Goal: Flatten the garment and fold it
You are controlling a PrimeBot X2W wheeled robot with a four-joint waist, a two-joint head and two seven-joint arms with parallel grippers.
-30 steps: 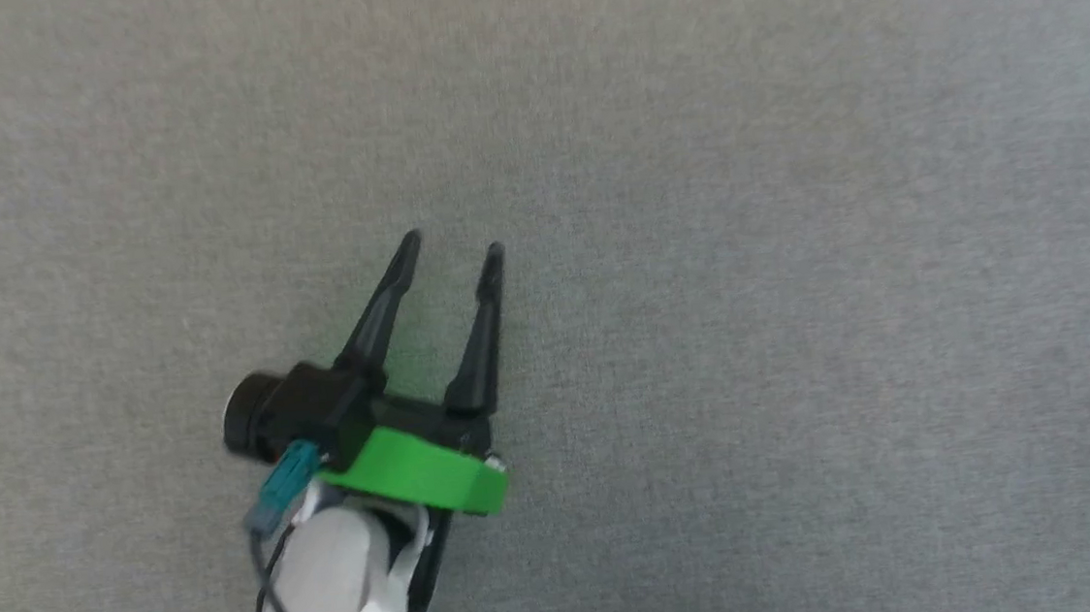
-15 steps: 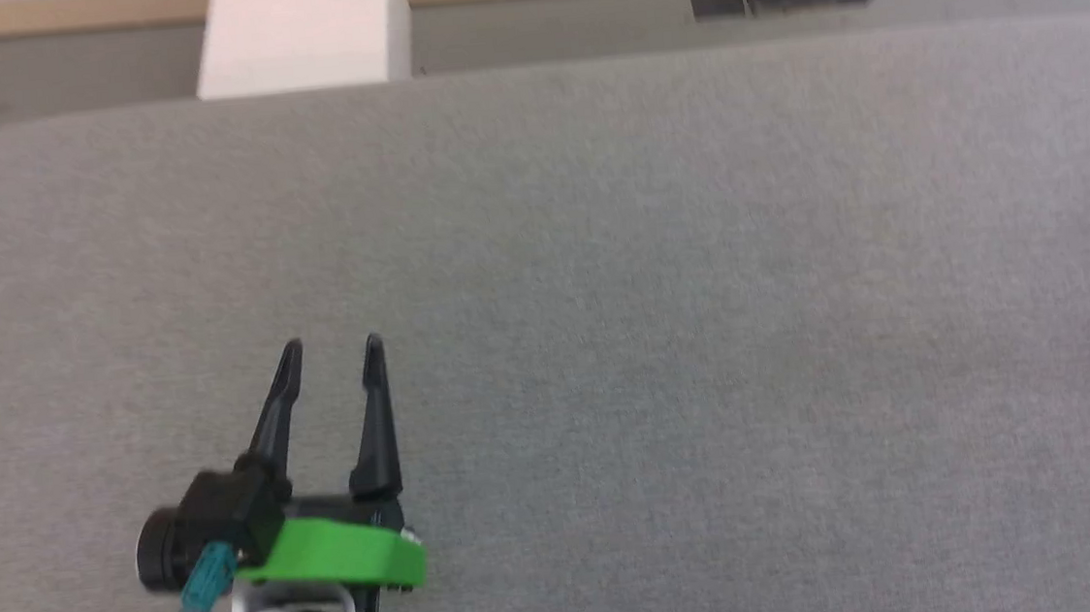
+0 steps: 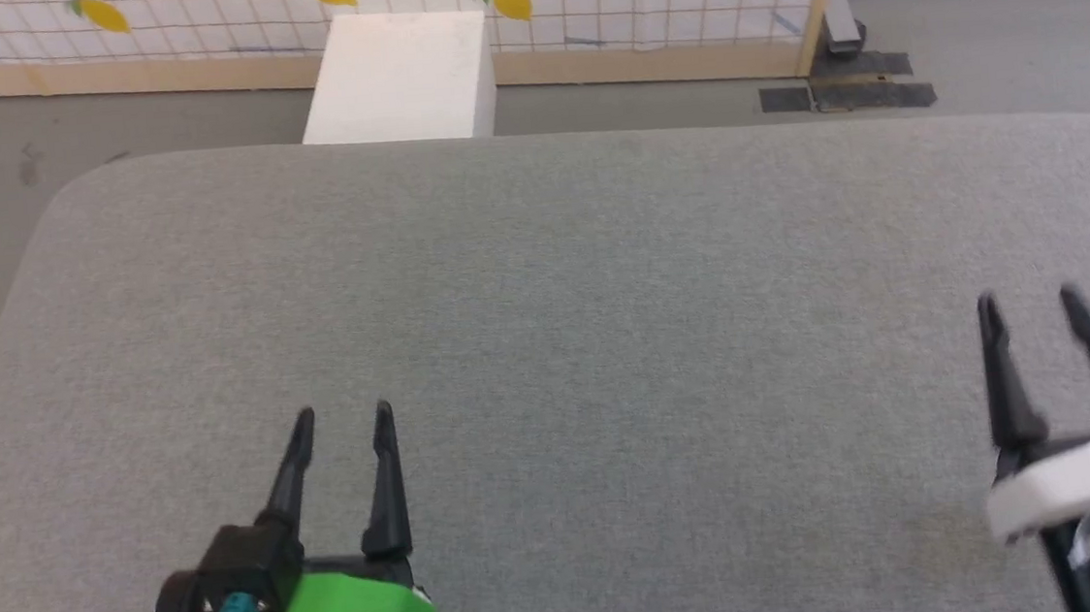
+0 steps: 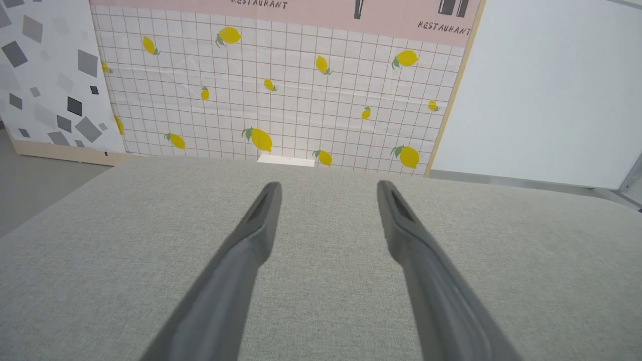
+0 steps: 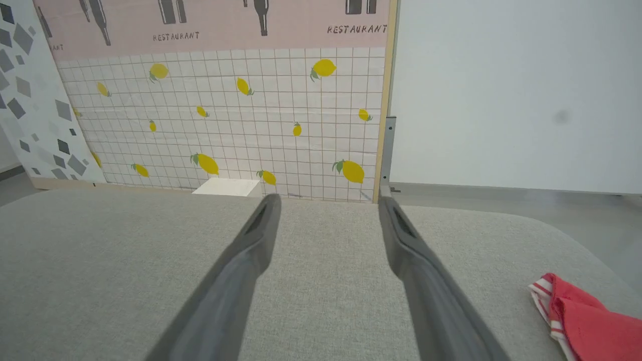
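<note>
The left gripper [image 3: 343, 414] is hovering over the near left part of the grey bench [image 3: 543, 277] and the right gripper [image 3: 1029, 299] over its near right part. Each is holding its 2 fingers spread apart, grasping nothing. The garment [image 5: 582, 321] is lying bunched by the bench's right edge, its red cloth and white-striped trim apart from the right gripper.

Head camera looks down on grey surface [image 3: 606, 340]; both wrist cameras (low) face lemon wall [image 4: 281, 100]

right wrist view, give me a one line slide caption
Open right claw over the grey padded table, the bunched red garment lying untouched at the view's lower right.
</note>
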